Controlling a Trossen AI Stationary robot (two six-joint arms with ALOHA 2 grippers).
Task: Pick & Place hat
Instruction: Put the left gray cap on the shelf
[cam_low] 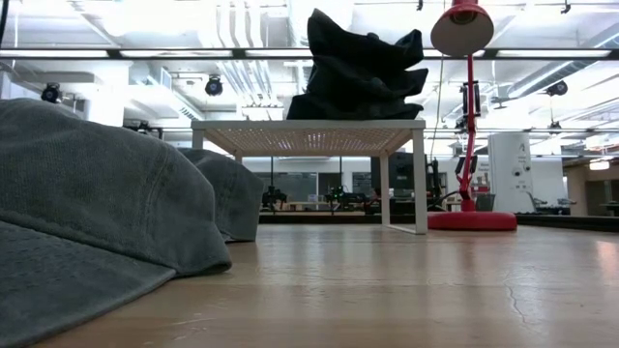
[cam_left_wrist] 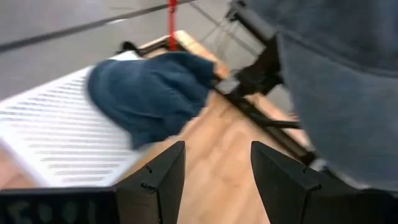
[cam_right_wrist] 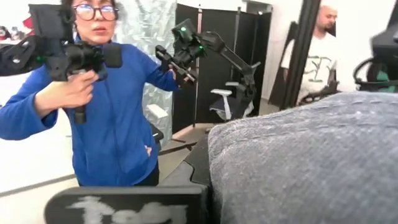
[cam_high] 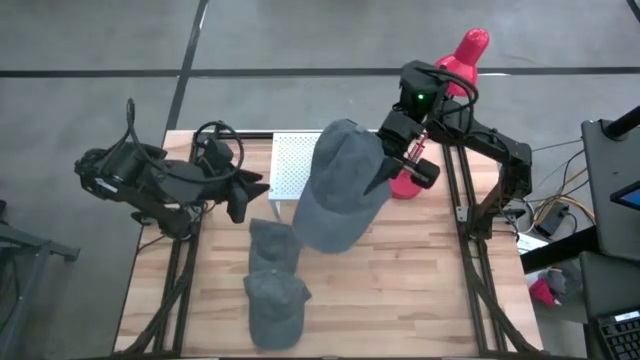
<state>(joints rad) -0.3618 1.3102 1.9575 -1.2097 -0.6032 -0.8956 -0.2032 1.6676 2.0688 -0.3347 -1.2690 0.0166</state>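
My right gripper [cam_high: 388, 168] is shut on a large grey cap [cam_high: 340, 185], held up over the right end of the white rack [cam_high: 290, 160]. In the low view other caps show as a dark heap on the rack top [cam_low: 309, 126]. Two more grey caps lie flat on the table, one nearer the rack [cam_high: 270, 243] and one by the near edge [cam_high: 275, 305]. My left gripper [cam_high: 245, 200] [cam_left_wrist: 217, 174] is open, high at the rack's left side, touching nothing. My right gripper holds the cap by its edge on the table's right side [cam_high: 378, 160], coming from the right and pointing about level. In the right wrist view the dark fingers [cam_left_wrist: 239, 81] meet the cap's edge [cam_left_wrist: 208, 78]. The cap's body spreads away from the fingers toward the left and near sides.
A red lamp [cam_high: 462, 55] stands on its base [cam_high: 405, 185] by the far right corner, close behind my right gripper. Beyond the table a person in a blue top [cam_right_wrist: 106, 118] holds hand-held grippers, and another person [cam_right_wrist: 320, 50] sits farther back. Bare wood [cam_high: 420, 280] lies at the near right.
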